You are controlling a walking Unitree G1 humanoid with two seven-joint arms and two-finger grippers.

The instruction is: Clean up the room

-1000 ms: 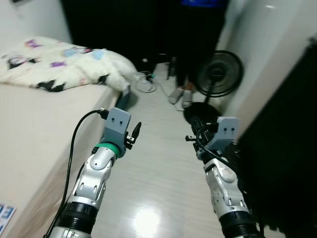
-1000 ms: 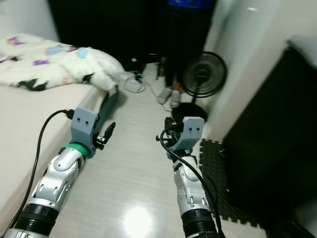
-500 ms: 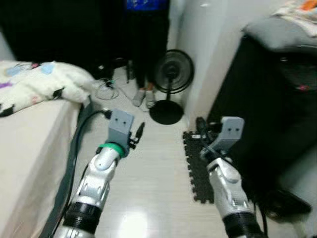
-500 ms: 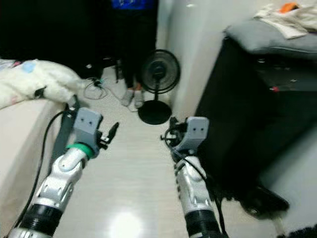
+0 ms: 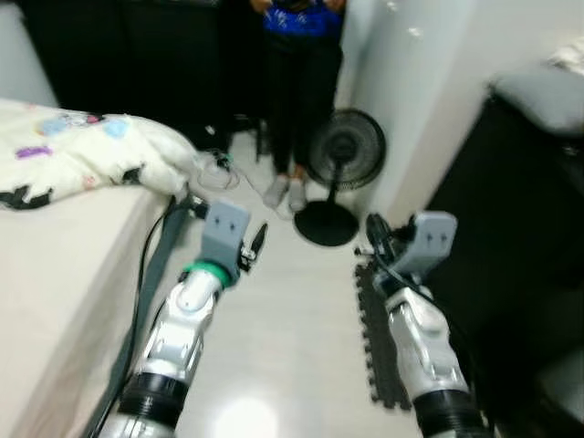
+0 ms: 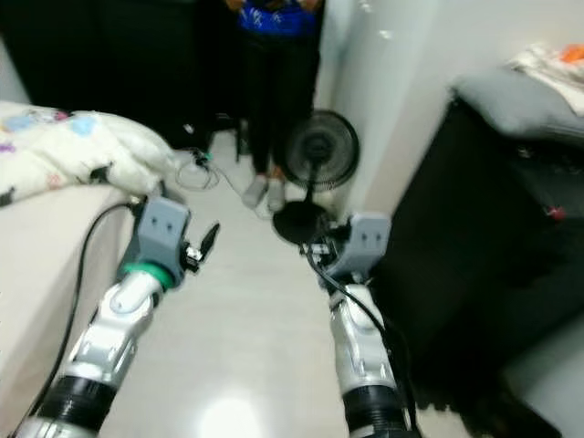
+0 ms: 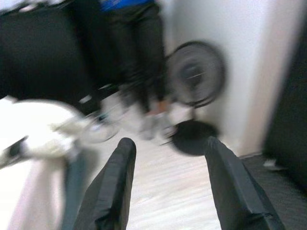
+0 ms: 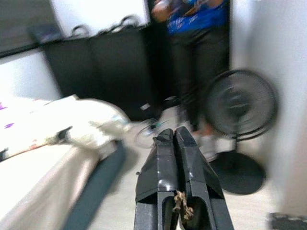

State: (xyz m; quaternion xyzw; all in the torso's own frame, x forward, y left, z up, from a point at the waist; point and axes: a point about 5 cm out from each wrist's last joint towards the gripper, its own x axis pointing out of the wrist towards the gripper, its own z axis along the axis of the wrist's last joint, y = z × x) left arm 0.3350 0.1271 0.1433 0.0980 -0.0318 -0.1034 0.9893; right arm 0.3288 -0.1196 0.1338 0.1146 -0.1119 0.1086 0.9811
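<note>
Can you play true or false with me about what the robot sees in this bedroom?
1. The black round standing fan stands on the floor by the white wall. True.
2. The left gripper has its two black fingers wide apart. True.
3. The right gripper is wide open. False: its fingers are pressed together, with a small brownish scrap between them.
4. The white patterned blanket lies on the floor. False: it lies on the beige bed.
5. A person in a blue top stands behind the fan. True.
</note>
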